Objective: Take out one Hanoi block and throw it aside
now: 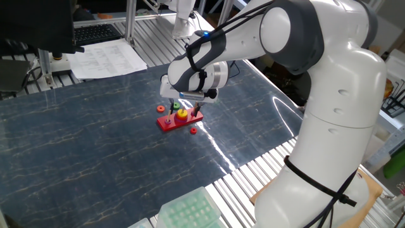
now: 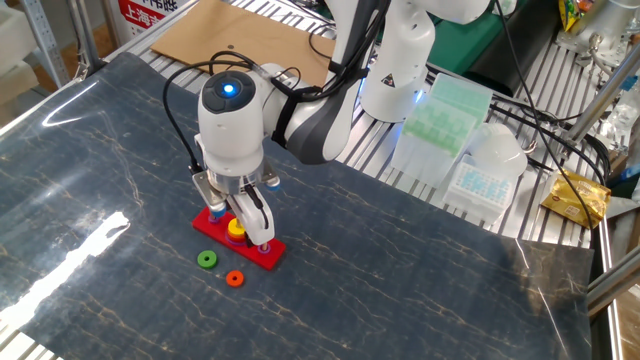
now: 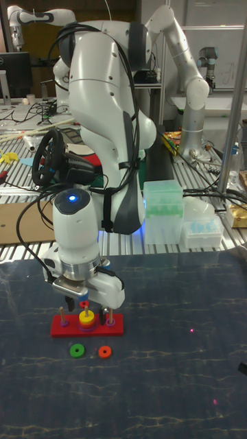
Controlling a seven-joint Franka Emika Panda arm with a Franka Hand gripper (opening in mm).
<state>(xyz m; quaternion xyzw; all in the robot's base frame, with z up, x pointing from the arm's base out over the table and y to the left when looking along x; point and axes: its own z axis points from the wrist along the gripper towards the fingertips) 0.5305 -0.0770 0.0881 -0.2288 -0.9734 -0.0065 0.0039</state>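
Observation:
The yellow Hanoi block sits on the middle peg of the red base, stacked on a red ring. It also shows as the yellow block on the base, and as the yellow block. My gripper hangs straight down over that peg, open, with one finger on each side of the block and a gap to it. The fingertips reach down near the base top. Whether they touch the block I cannot tell.
A green ring and an orange ring lie on the dark mat just in front of the base. Green and clear tip boxes stand past the mat's far edge. Papers lie at the back.

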